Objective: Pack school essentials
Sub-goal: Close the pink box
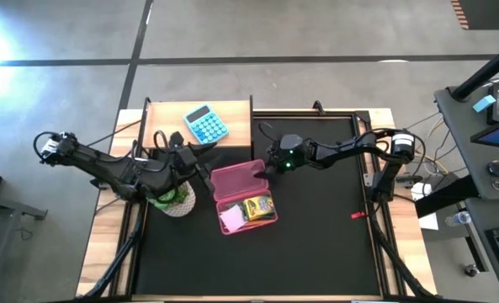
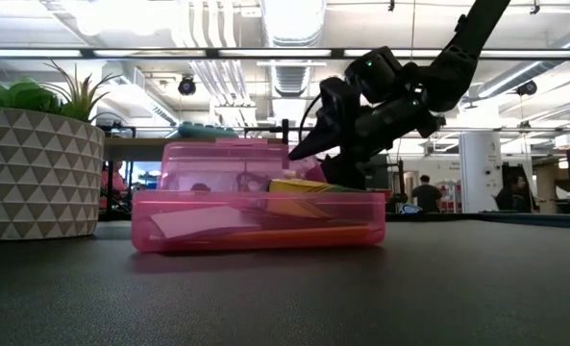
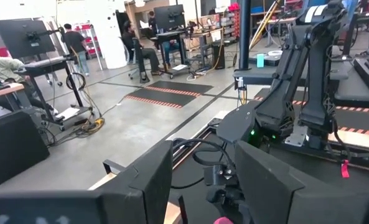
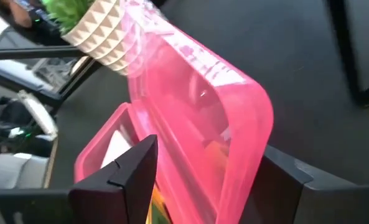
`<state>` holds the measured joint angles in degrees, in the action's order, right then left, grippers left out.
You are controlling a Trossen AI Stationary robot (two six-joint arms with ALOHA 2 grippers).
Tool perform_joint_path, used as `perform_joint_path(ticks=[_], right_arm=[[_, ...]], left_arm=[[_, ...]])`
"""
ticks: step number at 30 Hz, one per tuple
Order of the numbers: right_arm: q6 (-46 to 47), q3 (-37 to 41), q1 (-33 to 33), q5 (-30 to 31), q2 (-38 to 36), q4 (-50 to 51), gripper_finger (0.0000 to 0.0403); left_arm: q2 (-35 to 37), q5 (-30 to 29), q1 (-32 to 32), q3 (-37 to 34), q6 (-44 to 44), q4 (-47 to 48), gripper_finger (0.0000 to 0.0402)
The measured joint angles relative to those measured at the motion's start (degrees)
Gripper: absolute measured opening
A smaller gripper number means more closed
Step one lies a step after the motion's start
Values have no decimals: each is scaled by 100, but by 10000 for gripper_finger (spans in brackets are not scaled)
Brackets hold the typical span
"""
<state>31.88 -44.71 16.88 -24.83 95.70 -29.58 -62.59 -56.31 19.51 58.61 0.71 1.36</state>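
A pink see-through box (image 1: 247,204) stands on the black mat with its lid (image 1: 236,177) raised and tilted back. Inside it lie a yellow crayon box (image 1: 258,207) and a pale note pad (image 1: 230,220). The low view shows an orange pencil (image 2: 294,233) along the bottom of the box. My right gripper (image 1: 265,167) is at the lid's far right corner and open around it. My left gripper (image 1: 200,160) hovers open above the potted plant (image 1: 174,199), touching nothing. Scissors and pens are not visible. My right gripper has the lid's free edge near a corner (image 4: 249,134) between its two open fingers, not yet pinched. One finger (image 4: 131,171) is on the box side, the other (image 4: 287,177) on the outer side. It comes slanting down from the right and far side. The lid stands tilted above the box.
A light-blue calculator (image 1: 205,124) lies on a wooden board at the far edge. The plant pot (image 2: 37,173) stands just left of the box. A small red object (image 1: 358,215) lies on the mat to the right. Bare mat stretches toward the near edge.
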Motion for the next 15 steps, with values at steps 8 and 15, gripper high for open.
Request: perform_joint_path(ticks=[8, 15], right_arm=[[155, 0, -13, -347, -346, 17, 210], [199, 0, -146, -398, -817, 16, 209]], left_arm=[[24, -7, -2, 0, 53, 114, 157], [26, -5, -85, 0, 711, 678, 157]])
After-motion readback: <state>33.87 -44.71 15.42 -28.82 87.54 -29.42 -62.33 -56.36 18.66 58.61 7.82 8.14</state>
